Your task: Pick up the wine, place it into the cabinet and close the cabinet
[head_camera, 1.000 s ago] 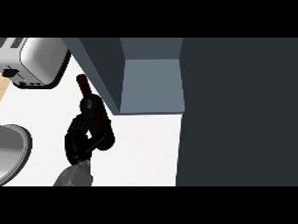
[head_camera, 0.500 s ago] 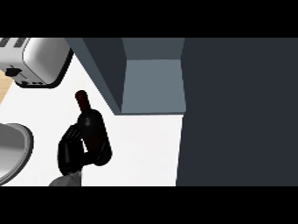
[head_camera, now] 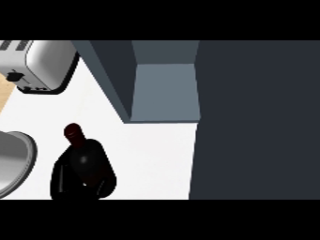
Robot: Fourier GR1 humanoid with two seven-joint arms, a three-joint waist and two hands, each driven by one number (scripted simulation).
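Fingers of one black hand are curled round the wine, a dark bottle whose red-brown neck and cap stick out above the hand toward the back of the tabletop. Hand and bottle body merge into one dark mass, so the exact finger placement on the glass is hard to separate. Which arm this hand belongs to I cannot tell: no forearm shows; it enters at the lower left of the head view. No second hand is in view.

Wine position: lower left of centre, over the white tabletop, tilted slightly with the neck leaning up and left. Whether its base touches the surface is hidden by the hand.

Cabinet: grey-blue box standing ahead and to the right of the bottle, its inner faces visible, well apart from the wine. A large dark panel fills the right side of the view, edge running beside the cabinet opening.

Toaster: silver, upper left corner, near the tabletop edge.

Curved metallic object: at the left edge, just beside the hand, identity unclear.
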